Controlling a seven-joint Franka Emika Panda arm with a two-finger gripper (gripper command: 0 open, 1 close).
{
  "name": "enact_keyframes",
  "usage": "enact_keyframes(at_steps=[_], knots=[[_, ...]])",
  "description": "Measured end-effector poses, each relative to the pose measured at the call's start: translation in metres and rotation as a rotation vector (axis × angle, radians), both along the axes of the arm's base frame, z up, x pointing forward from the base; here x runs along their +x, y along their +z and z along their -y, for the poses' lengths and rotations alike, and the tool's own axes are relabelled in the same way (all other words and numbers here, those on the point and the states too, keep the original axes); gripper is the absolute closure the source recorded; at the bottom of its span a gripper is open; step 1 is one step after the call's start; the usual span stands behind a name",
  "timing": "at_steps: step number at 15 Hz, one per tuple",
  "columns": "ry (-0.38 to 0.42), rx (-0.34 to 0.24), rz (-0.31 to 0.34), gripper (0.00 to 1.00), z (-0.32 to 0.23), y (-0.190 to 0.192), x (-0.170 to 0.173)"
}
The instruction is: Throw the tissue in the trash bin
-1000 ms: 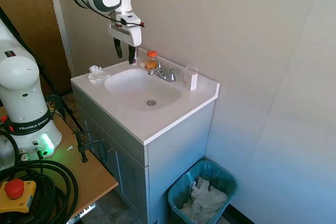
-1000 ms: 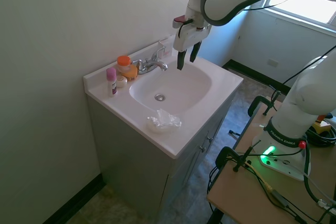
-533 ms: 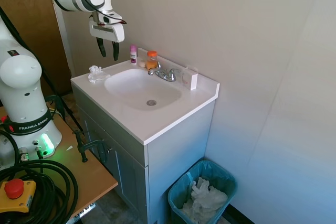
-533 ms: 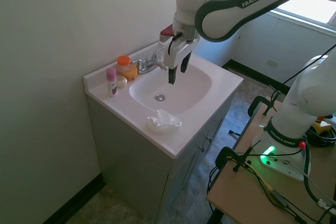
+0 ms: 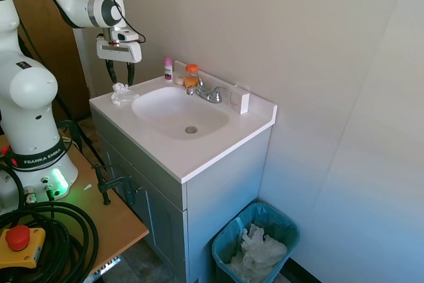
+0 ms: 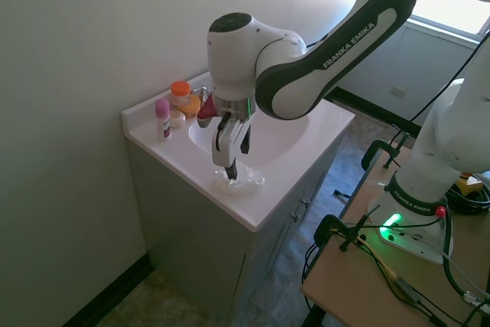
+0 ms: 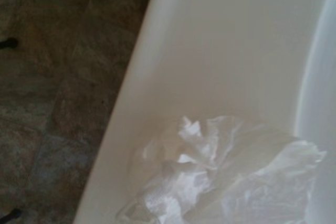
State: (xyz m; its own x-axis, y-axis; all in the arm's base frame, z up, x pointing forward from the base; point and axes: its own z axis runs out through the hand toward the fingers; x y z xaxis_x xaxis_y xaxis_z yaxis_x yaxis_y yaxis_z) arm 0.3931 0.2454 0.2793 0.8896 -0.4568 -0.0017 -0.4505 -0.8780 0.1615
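Gripper (image 5: 119,74) positioned directly above tissue (image 5: 122,93), jaws spread open, nothing held. Tissue seen crumpled on white vanity counter (image 5: 199,154), at corner beside basin (image 5: 180,112), near front edge. Trash bin (image 5: 255,243) placed on floor beside cabinet, teal-lined, crumpled white paper (image 5: 260,250) inside.

- Countertop (image 5: 199,154) at frame centre lies bare around the basin except for the crumpled tissue (faucet (image 5: 209,93), bottles (image 5: 169,68) and white box (image 5: 240,101) crowd its back edge).
- Trash bin (image 5: 255,243), lower right, stands open-topped beside the cabinet (image 5: 218,197), half filled with paper.
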Motion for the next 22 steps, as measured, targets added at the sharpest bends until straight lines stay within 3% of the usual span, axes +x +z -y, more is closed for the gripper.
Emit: enact_keyframes(at_steps=[3,4,14,22], knots=[[0.010,-0.005,-0.046,0.00,-0.002,-0.022,-0.001],[0.010,-0.008,-0.057,1.00,-0.001,-0.026,-0.001],[0.002,-0.029,-0.144,1.00,0.009,-0.037,-0.003],[-0.003,-0.012,-0.158,1.00,0.007,-0.034,0.001]])
